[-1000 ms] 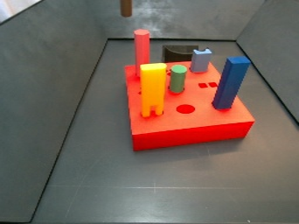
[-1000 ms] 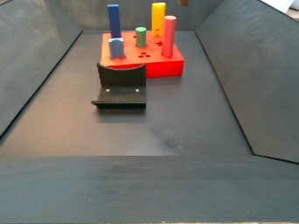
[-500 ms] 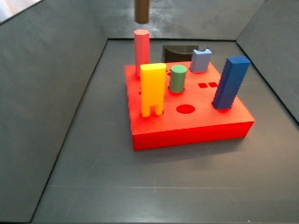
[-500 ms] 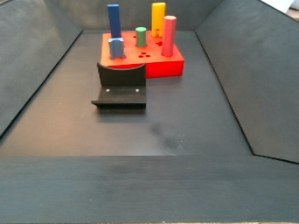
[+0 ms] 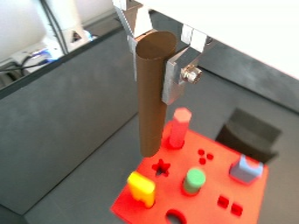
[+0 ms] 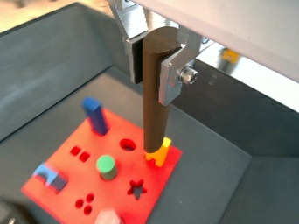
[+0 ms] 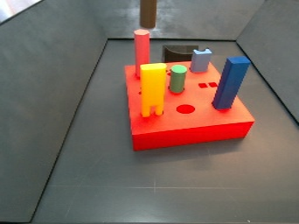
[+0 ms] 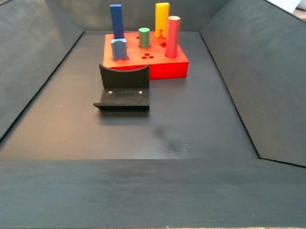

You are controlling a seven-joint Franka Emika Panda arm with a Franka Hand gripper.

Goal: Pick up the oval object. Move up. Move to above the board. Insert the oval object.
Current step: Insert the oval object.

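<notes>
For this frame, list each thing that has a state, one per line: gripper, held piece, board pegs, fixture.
gripper: shut on the brown oval object, above the board
brown oval object: held upright, not inserted
red board: flat on the floor, several holes free
yellow piece: standing in the board
blue piece: standing in the board
fixture: holds nothing

End effector (image 5: pixel 162 52) high above red board (image 7: pixel 198 127), tall pegs crowding it, floor open

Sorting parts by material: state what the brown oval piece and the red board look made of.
Oval object, clamped in the gripper above the board: matte brown, uniform colour, likely plastic or painted wood. Board: bright red, smooth, faint sheen, crisp cut-outs, probably plastic.
</notes>
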